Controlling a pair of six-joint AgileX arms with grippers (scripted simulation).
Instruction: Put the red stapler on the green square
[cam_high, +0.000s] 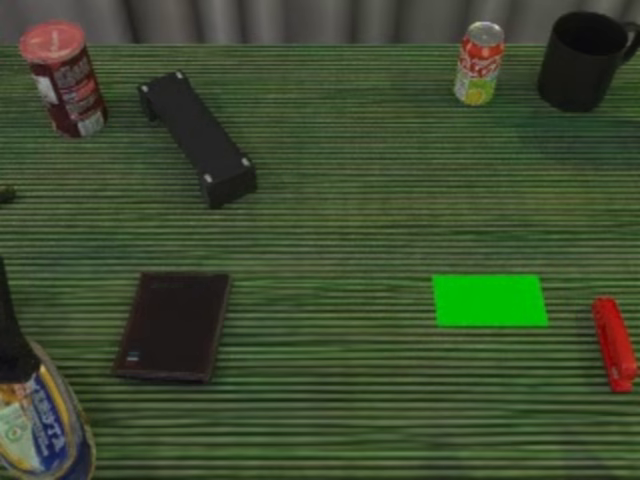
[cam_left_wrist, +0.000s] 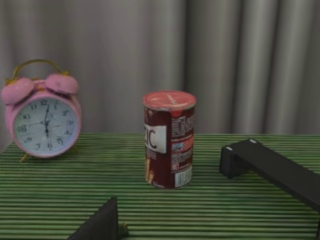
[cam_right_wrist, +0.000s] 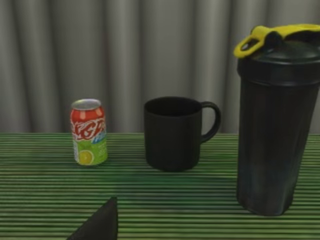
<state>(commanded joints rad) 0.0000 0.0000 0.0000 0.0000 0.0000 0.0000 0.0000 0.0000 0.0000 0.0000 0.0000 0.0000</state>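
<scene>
1. Red stapler (cam_high: 614, 343) lies flat on the striped green tabletop (cam_high: 340, 200) at the right edge, long axis running roughly near-to-far, slightly tilted.
2. Green square (cam_high: 490, 300) lies flat just left of the stapler; a strip of bare tabletop separates them, no contact. Nothing sits on the square.
3. No object stands between stapler and square.
4. Far right corner: black mug (cam_high: 585, 60), upright, handle toward the right. Left of it, a red-and-green soda can (cam_high: 480, 63), upright. Both well apart from the square, on its far side.
5. Right wrist view also shows a tall black shaker bottle (cam_right_wrist: 277, 120) with a yellow lid loop, standing nearer than the mug (cam_right_wrist: 175, 132) and can (cam_right_wrist: 90, 131).
6. Far left: red snack canister (cam_high: 65, 78), upright; beside it a long black box (cam_high: 197, 137), lying diagonally.
7. Near left: dark flat notebook (cam_high: 173, 325); at the near-left corner a bottle with a blue label (cam_high: 30, 410), partly out of view.
8. Left wrist view: pink alarm clock (cam_left_wrist: 41, 117) stands at the far edge, left of the canister (cam_left_wrist: 169, 139).
9. Part of the left gripper appears at the left edge in the top view. Left pincer and right pincer: cannot tell whether released or clenched; only a dark wedge shows at each wrist view's edge.
</scene>
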